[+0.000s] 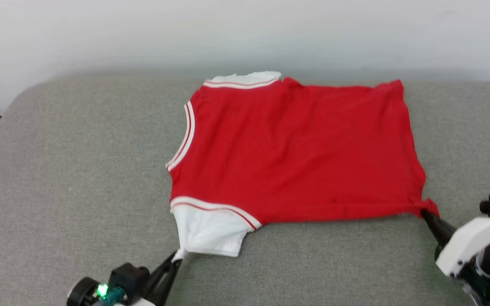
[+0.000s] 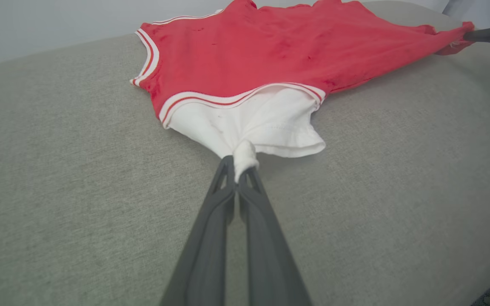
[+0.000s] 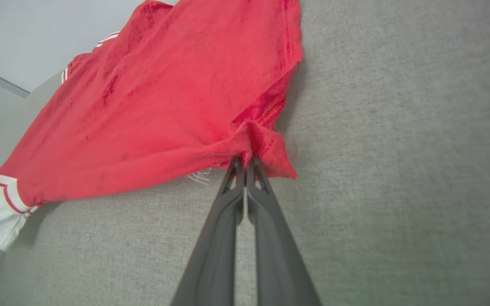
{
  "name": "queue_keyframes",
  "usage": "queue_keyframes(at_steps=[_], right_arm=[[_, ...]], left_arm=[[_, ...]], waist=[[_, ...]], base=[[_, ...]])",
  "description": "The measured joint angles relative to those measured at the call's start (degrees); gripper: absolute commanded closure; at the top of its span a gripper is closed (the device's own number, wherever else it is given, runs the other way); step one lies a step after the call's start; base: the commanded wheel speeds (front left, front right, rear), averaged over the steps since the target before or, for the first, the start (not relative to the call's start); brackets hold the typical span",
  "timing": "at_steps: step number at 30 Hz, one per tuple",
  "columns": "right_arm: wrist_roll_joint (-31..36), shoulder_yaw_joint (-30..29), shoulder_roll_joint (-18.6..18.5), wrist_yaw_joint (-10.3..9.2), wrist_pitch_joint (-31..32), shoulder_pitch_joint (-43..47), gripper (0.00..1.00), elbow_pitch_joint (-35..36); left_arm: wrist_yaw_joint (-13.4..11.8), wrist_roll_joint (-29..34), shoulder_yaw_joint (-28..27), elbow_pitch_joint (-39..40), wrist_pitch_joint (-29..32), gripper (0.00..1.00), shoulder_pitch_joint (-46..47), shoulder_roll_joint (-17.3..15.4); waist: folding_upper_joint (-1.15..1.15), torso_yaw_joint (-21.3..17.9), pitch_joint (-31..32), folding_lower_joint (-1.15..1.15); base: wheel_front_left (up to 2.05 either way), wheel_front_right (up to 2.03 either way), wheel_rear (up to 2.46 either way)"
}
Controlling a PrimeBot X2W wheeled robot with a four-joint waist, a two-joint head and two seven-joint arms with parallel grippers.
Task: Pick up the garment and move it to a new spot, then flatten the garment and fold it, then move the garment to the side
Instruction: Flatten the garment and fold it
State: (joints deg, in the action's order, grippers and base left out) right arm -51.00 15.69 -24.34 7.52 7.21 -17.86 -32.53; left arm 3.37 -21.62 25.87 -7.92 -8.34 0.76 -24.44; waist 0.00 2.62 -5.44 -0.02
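The red jersey-style T-shirt with white sleeves [image 1: 296, 148] lies spread on the grey fabric cushion [image 1: 79, 170], neck left, hem right. The left gripper [image 1: 178, 256] is on its near-left sleeve tip, the right gripper [image 1: 424, 212] on its near-right hem corner.

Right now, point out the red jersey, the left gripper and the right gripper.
red jersey [image 1: 296, 148], head view, middle of red body
left gripper [image 2: 239, 168], left wrist view, between its fingertips
right gripper [image 3: 245, 163], right wrist view, between its fingertips

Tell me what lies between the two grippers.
The near edge of the garment, stretched between them: the left gripper pinches its white sleeve, the right gripper its red corner. The head view shows this.
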Motion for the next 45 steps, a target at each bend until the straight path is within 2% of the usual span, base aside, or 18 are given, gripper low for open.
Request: queue_keyframes(at_steps=[8, 12, 13, 20, 26, 35, 45], right_arm=[[-0.8, -1.9, -3.9, -0.01, 3.3, 9.8, 1.00, 6.9], [0.6, -3.2, -5.2, -0.01, 4.6, 13.7, 1.00, 10.1], [2.3, -4.0, -6.6, -0.01, 5.6, 16.1, 1.00, 12.1], [2.7, -7.5, -6.7, -0.01, 9.8, 22.1, 1.00, 15.2], [0.6, -13.3, -3.4, -0.01, 10.4, 23.6, 1.00, 19.5], [1.3, -18.5, -0.2, -0.01, 13.9, 21.6, 1.00, 26.4], [8.0, -21.6, 2.9, -0.01, 18.8, 13.5, 1.00, 26.4]], left_arm=[[1.2, -4.0, 2.9, 4.8, 3.2, 1.00, -7.1, 0.0], [2.0, -5.8, 3.8, 7.6, 4.4, 1.00, -11.0, -1.9], [2.2, -7.2, 4.0, 9.6, 5.3, 1.00, -13.5, -3.1], [2.7, -8.9, 5.3, 12.7, 7.0, 1.00, -16.2, -5.0], [1.6, -8.2, 3.9, 13.2, 4.6, 1.00, -14.8, -4.4], [0.2, -6.9, -0.2, 13.4, 1.3, 1.00, -5.0, -3.2], [0.7, -5.2, -0.7, 6.7, 2.6, 1.00, 6.9, -2.7]], waist=[[0.00, -0.3, 4.2, 0.00], [0.00, -0.6, 5.8, 0.00], [0.00, -0.7, 6.3, 0.00], [0.00, -0.6, 6.0, 0.01], [0.00, -0.8, 4.6, 0.01], [0.00, -1.3, 0.3, 0.02], [0.00, -1.9, -5.4, 0.03]], base=[[0.00, 0.00, 0.00], [0.00, 0.00, 0.00], [0.00, 0.00, 0.00], [0.00, 0.00, 0.00], [0.00, 0.00, 0.00], [0.00, 0.00, 0.00], [0.00, 0.00, 0.00]])
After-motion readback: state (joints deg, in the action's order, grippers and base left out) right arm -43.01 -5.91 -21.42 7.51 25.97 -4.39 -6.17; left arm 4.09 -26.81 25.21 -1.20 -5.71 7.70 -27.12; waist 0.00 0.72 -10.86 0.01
